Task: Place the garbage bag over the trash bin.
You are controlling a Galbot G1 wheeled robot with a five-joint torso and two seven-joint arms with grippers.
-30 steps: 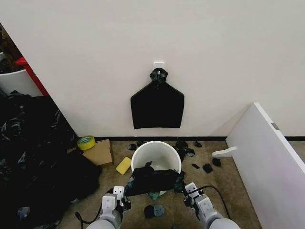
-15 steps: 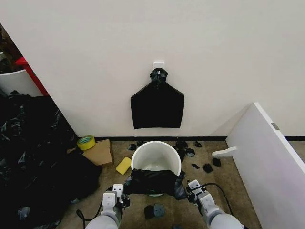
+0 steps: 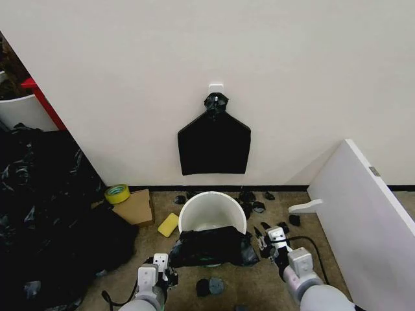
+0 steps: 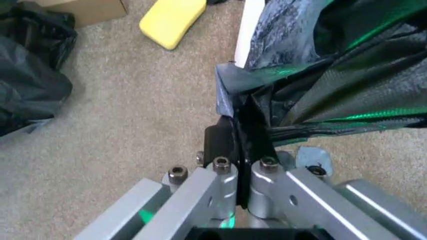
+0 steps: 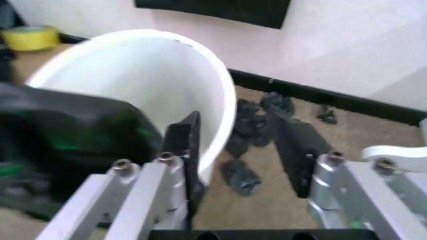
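Note:
The trash bin [image 3: 213, 210], a round white bucket, stands on the carpet by the wall. The black garbage bag [image 3: 211, 246] is draped over its near rim and front. At the bag's left corner, my left gripper [image 3: 172, 267] is shut on the plastic. In the left wrist view the closed fingers [image 4: 227, 142] pinch the bag's edge [image 4: 320, 85] beside the bin's wall [image 4: 248, 30]. My right gripper [image 3: 264, 241] stands open just right of the bin, apart from the bag. Its wrist view shows the gripper [image 5: 237, 150] beside the bin [image 5: 160, 80] and the bag [image 5: 67, 135].
A flat black bundle [image 3: 214, 144] hangs from a wall hook behind the bin. A white board [image 3: 363, 220] leans at the right. A yellow sponge [image 3: 168, 225], cardboard box [image 3: 136, 207] and tape roll [image 3: 117, 192] lie left, beside a pile of black bags [image 3: 45, 207]. Small black scraps [image 3: 259, 206] dot the floor.
My right gripper has let go of the bag's right corner, opened and risen beside the bin. The bag has settled lower over the near rim. The left gripper holds still.

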